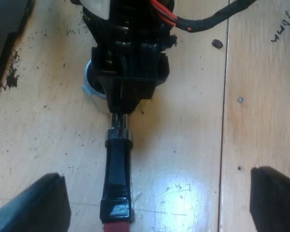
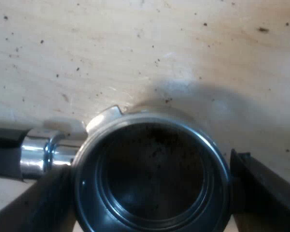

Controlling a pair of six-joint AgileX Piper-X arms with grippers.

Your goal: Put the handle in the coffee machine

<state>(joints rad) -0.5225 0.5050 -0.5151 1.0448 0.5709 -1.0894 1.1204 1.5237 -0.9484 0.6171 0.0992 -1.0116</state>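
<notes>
Both fingers of the right gripper (image 2: 150, 169) press against the round metal holder (image 2: 152, 183), clamping its dark, grounds-dusted basket from either side, with the pale wooden table (image 2: 135, 48) beneath. The holder's glossy black handle (image 1: 117, 179) runs out along the boards. Its red end (image 1: 117, 227) lies between the widely spread fingers of the left gripper (image 1: 157, 193), which holds nothing and has bare wood either side. Coffee grounds (image 1: 12, 77) speckle the planks.

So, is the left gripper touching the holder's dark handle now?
Apart. In the left wrist view the left gripper stands open, one finger on each side of the handle, with bare wooden table between each finger and it.
</notes>
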